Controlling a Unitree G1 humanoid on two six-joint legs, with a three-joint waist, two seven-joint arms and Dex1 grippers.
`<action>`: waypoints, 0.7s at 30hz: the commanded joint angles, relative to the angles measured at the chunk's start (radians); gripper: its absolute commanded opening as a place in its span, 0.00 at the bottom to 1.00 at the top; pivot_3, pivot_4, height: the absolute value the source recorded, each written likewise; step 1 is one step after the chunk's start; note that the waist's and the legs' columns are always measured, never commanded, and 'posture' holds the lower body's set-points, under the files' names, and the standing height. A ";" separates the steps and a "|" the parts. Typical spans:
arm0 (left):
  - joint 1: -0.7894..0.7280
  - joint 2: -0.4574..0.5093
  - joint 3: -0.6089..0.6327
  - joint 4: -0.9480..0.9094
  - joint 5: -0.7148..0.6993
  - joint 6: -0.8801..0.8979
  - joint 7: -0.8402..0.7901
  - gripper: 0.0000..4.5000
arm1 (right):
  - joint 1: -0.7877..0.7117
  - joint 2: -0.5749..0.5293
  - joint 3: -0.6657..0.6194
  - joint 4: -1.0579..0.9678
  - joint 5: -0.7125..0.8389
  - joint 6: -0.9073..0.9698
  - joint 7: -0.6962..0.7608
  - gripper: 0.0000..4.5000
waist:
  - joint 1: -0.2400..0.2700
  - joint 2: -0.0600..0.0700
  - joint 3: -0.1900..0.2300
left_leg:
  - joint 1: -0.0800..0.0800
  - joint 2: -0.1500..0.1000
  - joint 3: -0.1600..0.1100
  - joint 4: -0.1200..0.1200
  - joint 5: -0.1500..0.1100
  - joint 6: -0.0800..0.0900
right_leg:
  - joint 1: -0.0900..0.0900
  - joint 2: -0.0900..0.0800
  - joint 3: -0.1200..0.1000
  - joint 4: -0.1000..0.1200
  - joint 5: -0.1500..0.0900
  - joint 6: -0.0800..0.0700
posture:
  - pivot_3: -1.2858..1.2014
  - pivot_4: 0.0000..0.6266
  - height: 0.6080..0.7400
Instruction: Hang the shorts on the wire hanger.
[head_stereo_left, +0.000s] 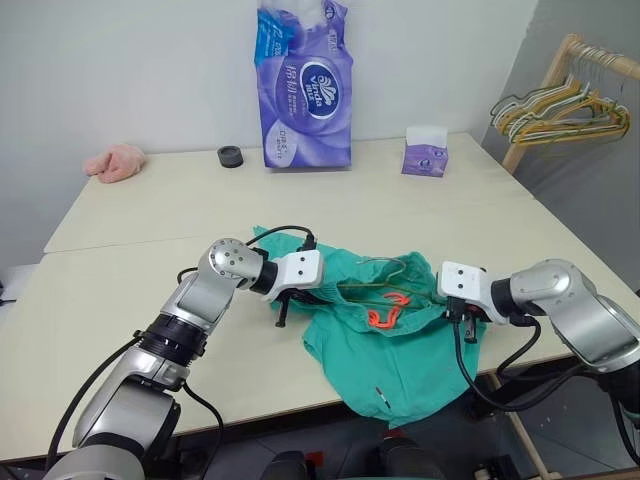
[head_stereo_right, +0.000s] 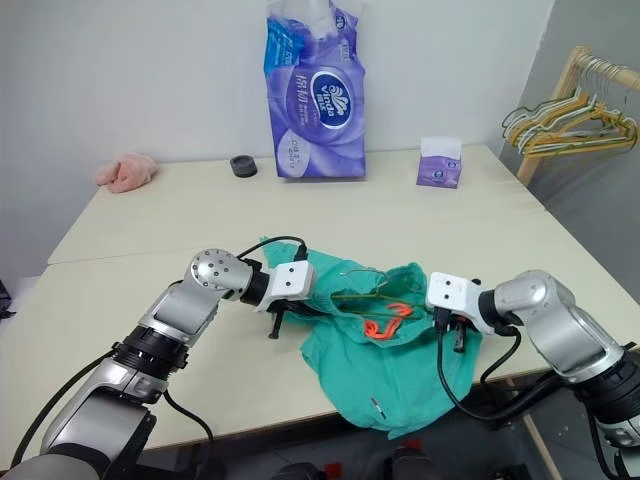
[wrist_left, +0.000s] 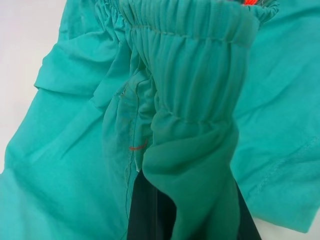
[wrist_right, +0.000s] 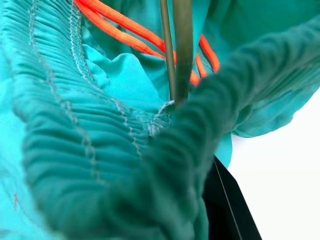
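Note:
The teal shorts (head_stereo_left: 400, 360) lie crumpled at the table's front edge, with one leg drooping over it. Their orange-red drawstring (head_stereo_left: 388, 312) shows at the gathered waistband (wrist_left: 200, 65). The thin wire hanger (head_stereo_left: 385, 268) sits partly inside the waist opening, its small hook poking out at the far side. In the right wrist view its wire (wrist_right: 182, 50) runs into the fabric. My left gripper (head_stereo_left: 322, 293) is shut on the left end of the waistband. My right gripper (head_stereo_left: 443, 302) is shut on the right end, fabric draped over its fingers (wrist_right: 227, 210).
A tall purple tissue pack (head_stereo_left: 305, 85), a small purple box (head_stereo_left: 425, 152), a black roll (head_stereo_left: 231, 156) and a pink cloth (head_stereo_left: 115, 162) stand along the table's far side. A wooden rack with bunched hangers (head_stereo_left: 565, 105) is off to the right.

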 joint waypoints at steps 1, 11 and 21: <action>-0.024 -0.051 0.041 0.001 -0.021 0.007 0.067 0.00 | 0.004 -0.004 -0.043 -0.065 0.049 0.006 0.033 0.01 | 0.001 0.000 0.000 | 0.000 0.000 0.000 0.000 0.000 0.000 | 0.000 0.000 0.000 0.000 0.000 0.000 | 0.45 0.01 1.00; -0.064 -0.107 0.203 0.129 -0.180 0.144 0.054 0.60 | 0.065 -0.030 -0.135 -0.148 0.123 0.078 0.044 0.00 | -0.010 0.002 -0.002 | 0.000 0.000 0.000 0.000 0.000 0.000 | 0.000 0.000 0.000 0.000 0.000 0.000 | 0.44 0.02 1.00; -0.072 0.023 0.180 0.205 -0.213 0.203 -0.168 0.80 | 0.121 -0.084 -0.209 -0.196 0.213 0.133 0.044 0.00 | -0.029 0.002 -0.002 | 0.000 0.000 -0.001 0.000 0.000 0.000 | 0.000 0.000 -0.001 0.000 0.000 0.000 | 0.44 0.03 1.00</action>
